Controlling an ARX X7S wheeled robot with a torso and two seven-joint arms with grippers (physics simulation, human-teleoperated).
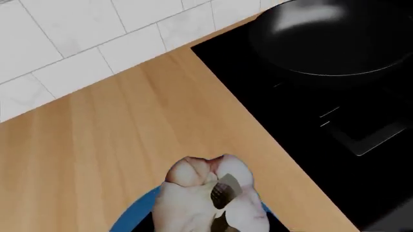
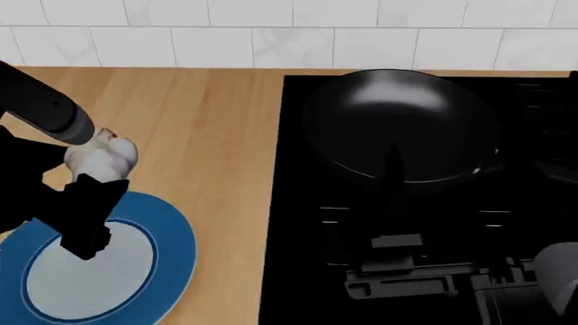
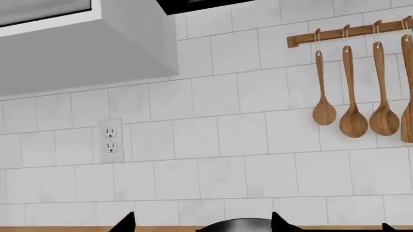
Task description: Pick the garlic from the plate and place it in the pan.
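Note:
The garlic (image 2: 101,158), an off-white lumpy bulb, hangs in the air just beyond the far edge of the blue-rimmed plate (image 2: 177,238), with my left gripper (image 2: 94,170) shut on it. In the left wrist view the garlic (image 1: 193,193) fills the space between the jaws of the left gripper (image 1: 219,205), and a strip of the plate's blue rim (image 1: 134,218) shows beneath it. The glossy black pan (image 2: 402,125) sits empty on the cooktop to the right; it also shows in the left wrist view (image 1: 335,41). My right gripper (image 3: 203,224) is open, facing the tiled wall with nothing between its fingertips.
A black cooktop (image 2: 407,237) fills the right half and a wooden counter (image 2: 221,135) the left. The tiled wall (image 2: 289,40) runs behind. The right wrist view shows wooden spoons (image 3: 351,92) on a rail, an outlet (image 3: 111,140) and a grey hood (image 3: 84,43).

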